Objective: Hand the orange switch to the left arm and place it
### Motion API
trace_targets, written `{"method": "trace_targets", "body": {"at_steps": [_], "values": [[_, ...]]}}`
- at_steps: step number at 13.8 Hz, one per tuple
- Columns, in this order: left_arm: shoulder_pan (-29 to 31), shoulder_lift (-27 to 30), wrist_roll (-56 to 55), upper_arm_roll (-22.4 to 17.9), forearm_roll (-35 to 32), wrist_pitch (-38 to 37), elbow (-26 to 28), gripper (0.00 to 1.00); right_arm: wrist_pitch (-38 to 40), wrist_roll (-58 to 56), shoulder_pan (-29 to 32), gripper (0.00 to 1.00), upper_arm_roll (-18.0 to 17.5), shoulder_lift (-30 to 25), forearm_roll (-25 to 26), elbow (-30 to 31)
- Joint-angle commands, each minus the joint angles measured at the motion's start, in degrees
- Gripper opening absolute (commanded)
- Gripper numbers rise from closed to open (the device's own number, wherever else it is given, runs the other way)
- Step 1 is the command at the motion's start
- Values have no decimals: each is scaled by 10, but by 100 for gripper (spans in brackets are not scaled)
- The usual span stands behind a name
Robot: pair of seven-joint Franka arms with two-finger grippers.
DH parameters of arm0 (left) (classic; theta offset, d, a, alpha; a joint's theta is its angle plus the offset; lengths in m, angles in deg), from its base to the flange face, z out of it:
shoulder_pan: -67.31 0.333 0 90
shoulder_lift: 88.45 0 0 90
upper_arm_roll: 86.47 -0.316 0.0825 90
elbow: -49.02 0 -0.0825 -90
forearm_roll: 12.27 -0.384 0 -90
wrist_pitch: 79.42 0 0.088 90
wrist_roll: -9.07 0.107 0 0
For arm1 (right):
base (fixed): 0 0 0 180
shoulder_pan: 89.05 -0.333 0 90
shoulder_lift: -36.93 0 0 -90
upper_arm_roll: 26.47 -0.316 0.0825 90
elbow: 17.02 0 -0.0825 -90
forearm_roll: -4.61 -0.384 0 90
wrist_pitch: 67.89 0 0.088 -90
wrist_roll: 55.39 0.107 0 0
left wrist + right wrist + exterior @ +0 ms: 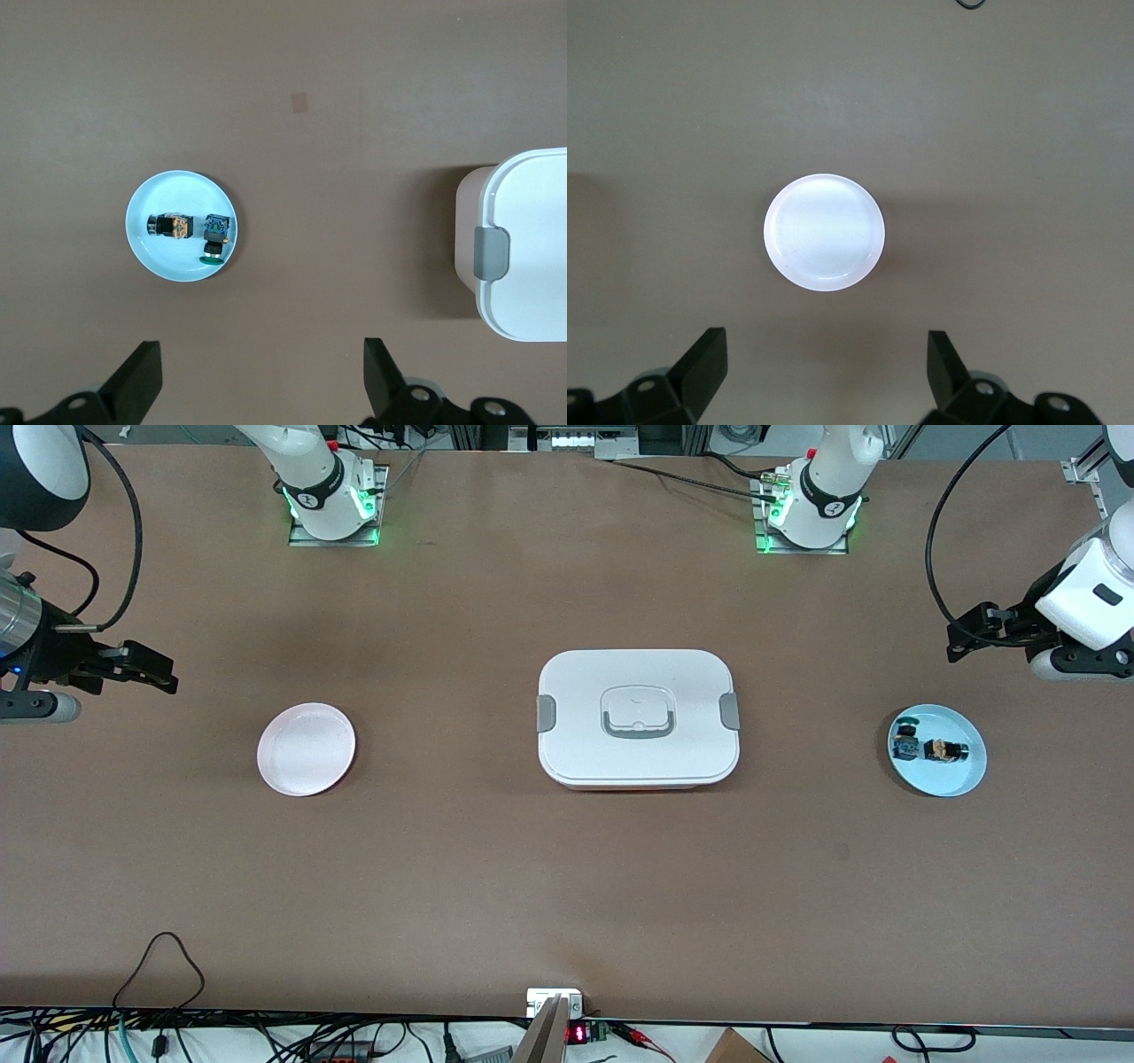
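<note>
The small orange switch (944,751) with black cap lies in the round light-blue plate (961,781), close to a blue, green-capped switch (905,740). This closeness may cause a wrong grasp. The large white lidded box (638,718) stands mid-table. Left gripper (961,640) and right gripper (159,668) hover high, fingers spread.

I see left gripper (961,638) spread wide, raised toward the box's (638,717) left-arm end | right gripper (159,669) likewise, right-arm end.
</note>
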Motion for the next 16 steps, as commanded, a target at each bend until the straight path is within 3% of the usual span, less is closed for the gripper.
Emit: {"method": "trace_targets", "body": {"at_steps": [1, 16], "values": [[-3, 4, 12, -3, -8, -6, 1, 100, -4, -8, 5, 100, -7, -19, 0, 17], [-3, 1, 13, -3, -9, -7, -4, 100, 4, -3, 1, 100, -7, -16, -4, 6]]}}
